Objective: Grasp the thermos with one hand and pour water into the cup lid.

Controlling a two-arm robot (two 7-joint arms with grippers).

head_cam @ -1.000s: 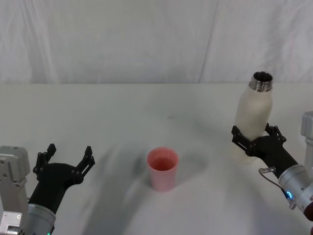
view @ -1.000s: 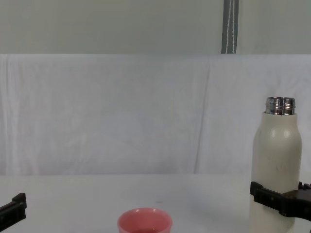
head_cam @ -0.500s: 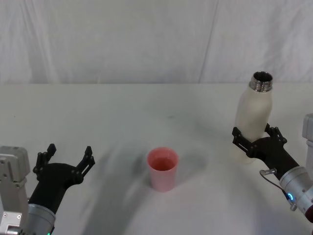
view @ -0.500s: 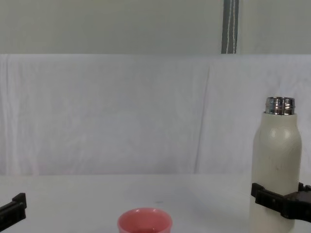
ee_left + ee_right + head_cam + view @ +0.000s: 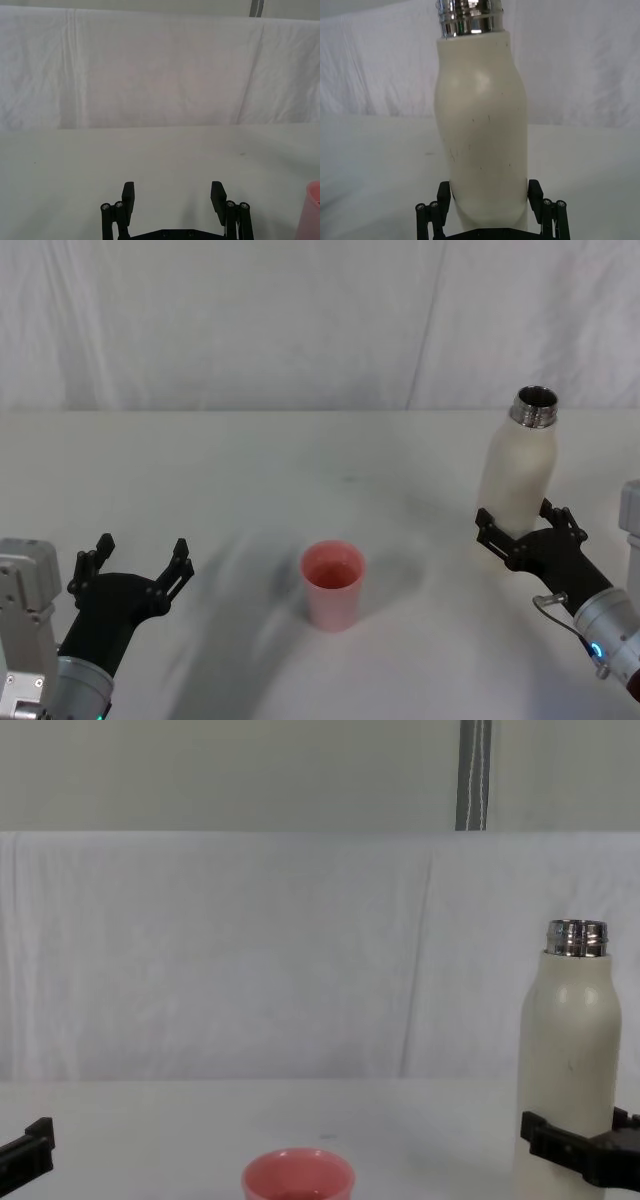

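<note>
Right gripper [image 5: 523, 530] has been drawn slightly back and lower since earlier | thermos [image 5: 517, 483] stood upright between its fingers, flanked low but not visibly clamped | cup lid [image 5: 333, 584] well apart | left gripper [image 5: 133, 563] parked, fingers spread wide.

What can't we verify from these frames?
- Water in the thermos: the wall is opaque and the head view shows just a dark mouth.
- Right pincer contact: in its wrist view the fingers flank the body, and whether they press it is unclear.
- Cup lid: the chest view's bottom edge cuts off its base.
- Left pincer: parked open.
</note>
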